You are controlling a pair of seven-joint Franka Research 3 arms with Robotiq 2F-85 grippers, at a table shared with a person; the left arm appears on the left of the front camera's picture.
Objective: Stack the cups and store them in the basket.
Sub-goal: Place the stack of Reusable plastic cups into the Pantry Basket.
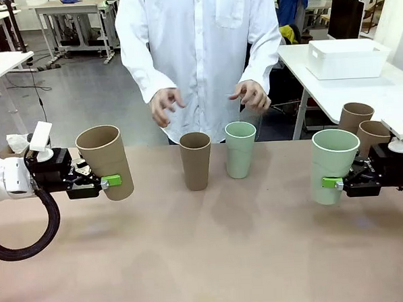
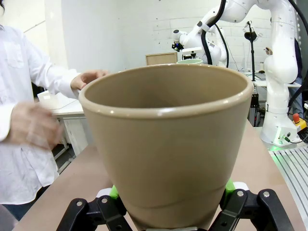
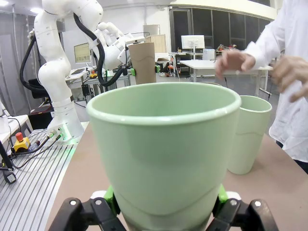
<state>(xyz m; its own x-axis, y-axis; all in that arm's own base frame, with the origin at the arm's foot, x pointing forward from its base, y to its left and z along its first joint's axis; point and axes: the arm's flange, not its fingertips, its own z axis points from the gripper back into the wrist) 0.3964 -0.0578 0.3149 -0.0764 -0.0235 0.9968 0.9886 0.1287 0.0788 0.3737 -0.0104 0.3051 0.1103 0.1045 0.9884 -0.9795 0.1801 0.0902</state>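
Observation:
My left gripper [image 1: 110,182] is shut on a brown cup [image 1: 105,161], held slightly tilted off the table at the left. Seen from the left wrist, this brown cup [image 2: 168,144] sits between the green pads [image 2: 113,192]. My right gripper [image 1: 333,182] is shut on a mint green cup [image 1: 333,164], upright at the right, and the right wrist view shows the same cup [image 3: 163,154] close up. One brown cup [image 1: 195,160] and one green cup [image 1: 240,149] stand mid-table in front of the person. Two more brown cups [image 1: 356,118] [image 1: 374,136] stand at the far right. The white basket [image 1: 346,58] rests on a separate table behind.
The person stands at the far edge with both hands [image 1: 165,104] [image 1: 252,93] raised above the two middle cups. The near half of the brown tabletop [image 1: 207,259] lies bare between my arms. A gap separates my table from the white table [image 1: 388,94] holding the basket.

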